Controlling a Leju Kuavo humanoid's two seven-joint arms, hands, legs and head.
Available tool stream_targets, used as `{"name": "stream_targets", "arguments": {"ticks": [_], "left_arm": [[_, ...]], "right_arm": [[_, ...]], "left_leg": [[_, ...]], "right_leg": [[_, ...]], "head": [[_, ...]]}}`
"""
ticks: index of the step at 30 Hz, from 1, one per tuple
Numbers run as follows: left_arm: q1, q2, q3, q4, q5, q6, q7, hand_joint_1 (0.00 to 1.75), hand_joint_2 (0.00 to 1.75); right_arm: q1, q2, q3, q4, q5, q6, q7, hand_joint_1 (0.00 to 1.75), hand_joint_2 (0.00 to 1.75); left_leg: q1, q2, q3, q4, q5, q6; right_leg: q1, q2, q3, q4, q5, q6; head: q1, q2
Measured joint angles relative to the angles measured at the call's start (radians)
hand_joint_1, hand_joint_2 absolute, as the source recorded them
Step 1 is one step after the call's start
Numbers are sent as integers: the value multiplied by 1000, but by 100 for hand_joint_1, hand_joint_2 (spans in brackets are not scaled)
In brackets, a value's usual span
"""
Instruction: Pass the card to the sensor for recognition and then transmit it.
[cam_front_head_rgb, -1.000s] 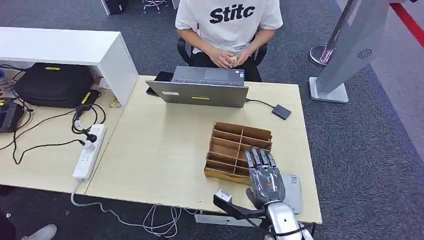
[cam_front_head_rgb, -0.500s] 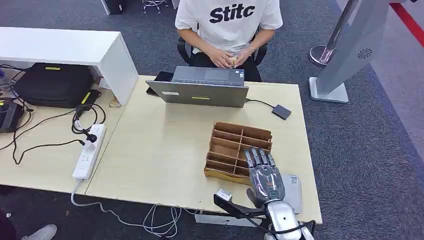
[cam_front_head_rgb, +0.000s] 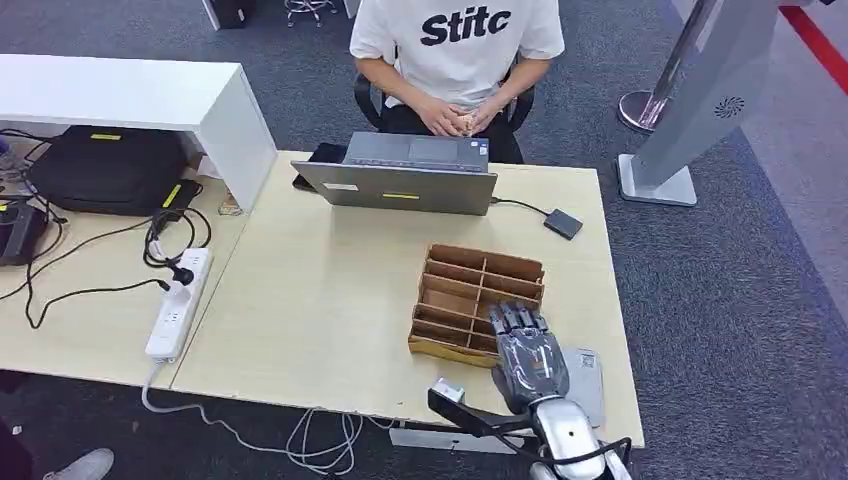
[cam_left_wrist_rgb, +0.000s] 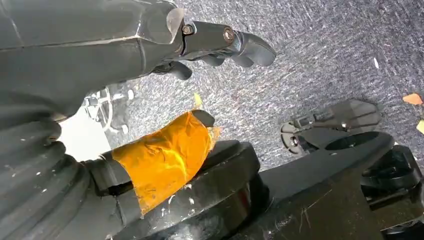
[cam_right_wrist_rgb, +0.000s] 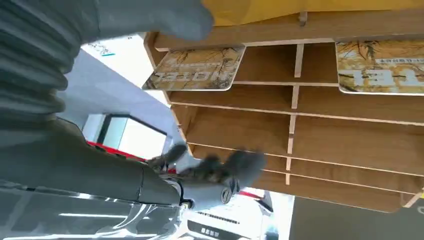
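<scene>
Here the right hand (cam_front_head_rgb: 530, 355) hovers over the wooden organizer's (cam_front_head_rgb: 470, 290) near corner, fingers apart and empty, presumably lining up a grasp; a card (cam_right_wrist_rgb: 195, 74) lies in one slot, another card (cam_right_wrist_rgb: 382, 67) beside it.

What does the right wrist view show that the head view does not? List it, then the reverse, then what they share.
Right wrist view alone: two printed cards lying in the slots of the wooden organizer. Head view alone: the laptop, a seated person, the power strip and the table. Both: the organizer and the right hand at its near end.
</scene>
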Motion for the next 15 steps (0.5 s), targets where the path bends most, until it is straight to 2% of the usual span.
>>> {"name": "stream_targets", "arguments": {"ticks": [7, 15], "left_arm": [[0, 0, -14, 0, -12, -1, 0, 0, 175], [-1, 0, -33, 0, -34, -3, 0, 0, 175]], "right_arm": [[0, 9, -13, 1, 9, 9, -10, 175, 175], [-17, 10, -13, 20, 9, 9, 56, 175, 175]], "left_leg": [[0, 0, 0, 0, 0, 0], [0, 0, 0, 0, 0, 0]], "right_leg": [[0, 0, 0, 0, 0, 0], [0, 0, 0, 0, 0, 0]], "head": [[0, 0], [0, 0]]}}
